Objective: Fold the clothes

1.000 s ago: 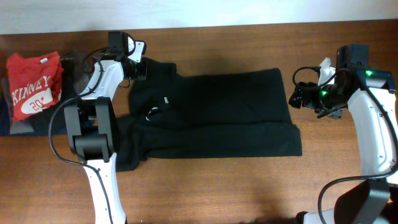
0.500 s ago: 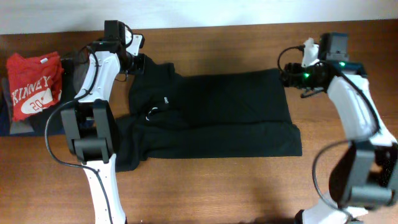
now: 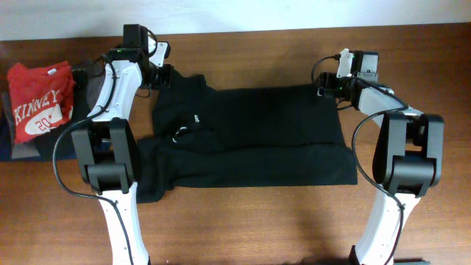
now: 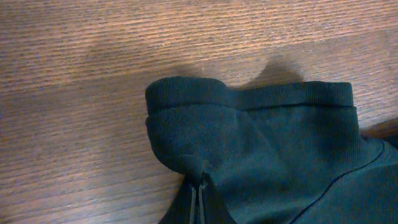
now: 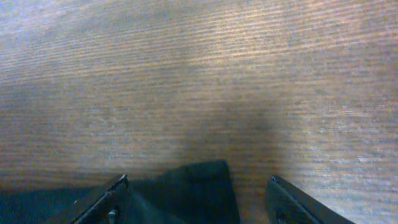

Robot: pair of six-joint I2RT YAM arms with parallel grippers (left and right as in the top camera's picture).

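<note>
The clothes point(image 3: 257, 136), one large black long-sleeved garment, lie spread flat across the middle of the tabletop point(image 3: 257, 221), with an arm stationed at each far corner. The right claw point(image 5: 198, 183) stands with its fingers wide apart, straddling the garment's far right corner point(image 5: 214, 171), which lies between them but is not yet pinched. The left claw point(image 3: 163, 78) sits at the ribbed collar point(image 4: 249, 99). Its wrist camera shows the fingers closed together. The step in hand looks like taking hold of the far edge at both ends. To do it well, the right claw should probably come down until the lower finger slips under the cloth, close on the hem itself and not on a loose wrinkle, and lift level with its partner so the edge stays straight. Bare wood in front of the garment offers open room to carry the fold toward the near side. The red T-shirt point(image 3: 40, 99) lies well apart at the far left, but the left arm's elbow passes near it. The far edge of the tabletop runs close behind both claws.
</note>
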